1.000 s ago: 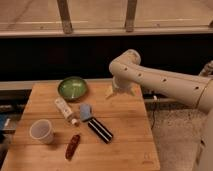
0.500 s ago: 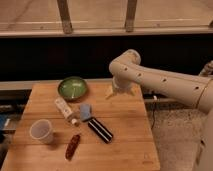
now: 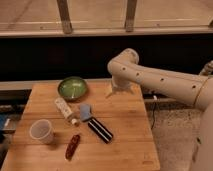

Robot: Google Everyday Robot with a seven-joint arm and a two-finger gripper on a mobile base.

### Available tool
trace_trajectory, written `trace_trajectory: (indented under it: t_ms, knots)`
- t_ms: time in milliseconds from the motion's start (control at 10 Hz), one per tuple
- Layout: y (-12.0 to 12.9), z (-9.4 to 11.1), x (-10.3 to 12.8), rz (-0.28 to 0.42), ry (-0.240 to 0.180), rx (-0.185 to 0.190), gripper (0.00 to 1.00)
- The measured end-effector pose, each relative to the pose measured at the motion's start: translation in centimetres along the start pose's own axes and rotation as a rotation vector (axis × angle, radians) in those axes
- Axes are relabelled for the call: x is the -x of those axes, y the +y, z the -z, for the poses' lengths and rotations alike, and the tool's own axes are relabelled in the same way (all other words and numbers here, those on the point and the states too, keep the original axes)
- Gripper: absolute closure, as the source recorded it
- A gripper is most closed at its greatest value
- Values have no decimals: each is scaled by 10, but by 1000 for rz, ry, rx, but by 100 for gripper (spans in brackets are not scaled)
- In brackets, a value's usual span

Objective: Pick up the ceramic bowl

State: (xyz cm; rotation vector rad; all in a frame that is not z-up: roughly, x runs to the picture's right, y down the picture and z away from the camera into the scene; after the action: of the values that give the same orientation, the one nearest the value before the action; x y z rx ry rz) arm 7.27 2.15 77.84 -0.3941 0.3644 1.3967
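Observation:
The ceramic bowl is round, shallow and glossy green with a darker rim. It sits upright at the back left of the wooden table. My gripper hangs from the white arm over the back right of the table, to the right of the bowl and apart from it. It holds nothing that I can see. The small white cup stands at the front left.
A cream tube lies in front of the bowl. A small grey-blue piece, a black striped bar and a reddish-brown packet lie in the middle. A dark wall with a railing runs behind the table.

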Motion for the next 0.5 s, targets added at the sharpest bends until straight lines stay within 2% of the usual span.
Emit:
trace_trajectory:
  t_ms: [200,500]
  knots:
    - [3,-1,42,14,-35,0,20]
    - [49,-2,99,88,-68,15,20]
